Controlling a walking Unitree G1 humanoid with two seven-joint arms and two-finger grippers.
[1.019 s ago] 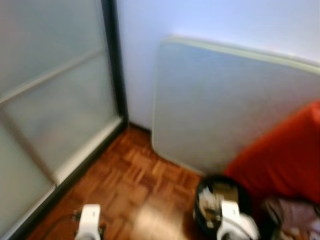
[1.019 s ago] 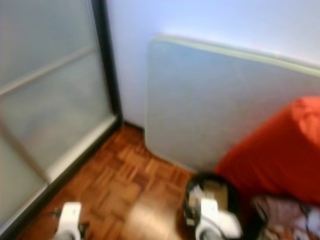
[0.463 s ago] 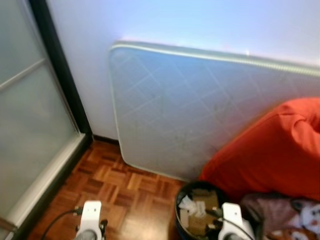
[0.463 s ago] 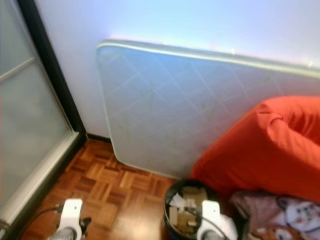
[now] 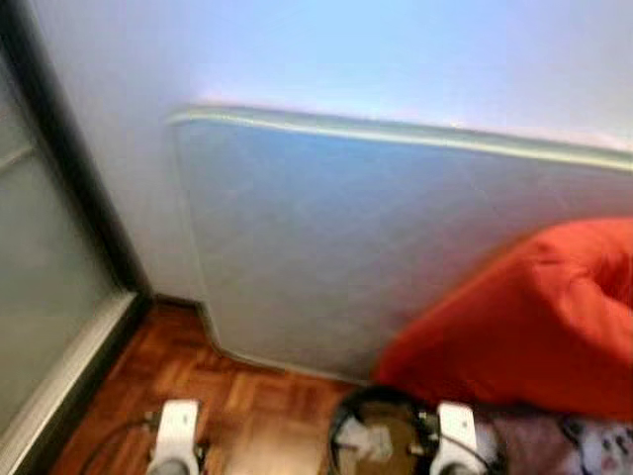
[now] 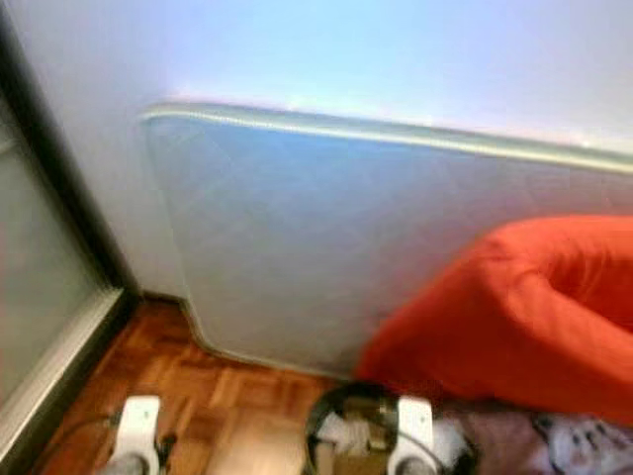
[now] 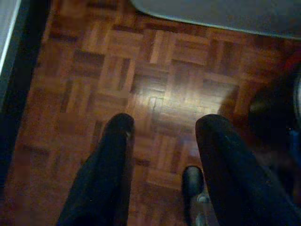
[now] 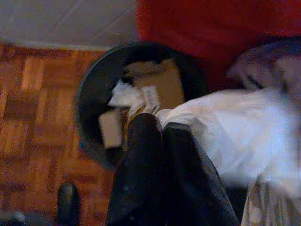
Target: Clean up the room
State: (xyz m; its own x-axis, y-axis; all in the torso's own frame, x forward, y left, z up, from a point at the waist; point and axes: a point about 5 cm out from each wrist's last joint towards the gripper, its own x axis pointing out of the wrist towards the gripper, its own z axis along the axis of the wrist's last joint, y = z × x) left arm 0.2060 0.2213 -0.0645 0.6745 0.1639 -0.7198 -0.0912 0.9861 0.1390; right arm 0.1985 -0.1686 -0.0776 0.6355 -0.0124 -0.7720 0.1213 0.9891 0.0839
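A round black bin [image 8: 91, 92] holding cardboard and crumpled paper stands on the parquet, low in the left eye view [image 5: 341, 424] at the foot of an orange beanbag [image 5: 514, 317]. My right gripper [image 8: 157, 123] hovers over the bin's near rim, shut on a white cloth [image 8: 235, 136] that spreads off to one side of the fingers. My left gripper [image 7: 162, 126] is open above bare parquet with nothing between its fingers. Both white wrists, the left wrist [image 5: 176, 430] and the right wrist [image 5: 456, 430], sit at the bottom edge of the eye views.
A pale quilted mattress [image 5: 336, 247] leans on the wall behind the bin. A frosted sliding door [image 5: 40, 297] with a black frame closes the left side. Patterned fabric [image 5: 593, 445] lies under the beanbag. A thin cable [image 5: 104, 450] runs over the floor by my left wrist.
The camera has swung to the right: the sliding door has slid towards the left edge and the beanbag fills more of the right. The bin now sits lower in view. My left arm has moved sideways; the right arm roughly holds its pose.
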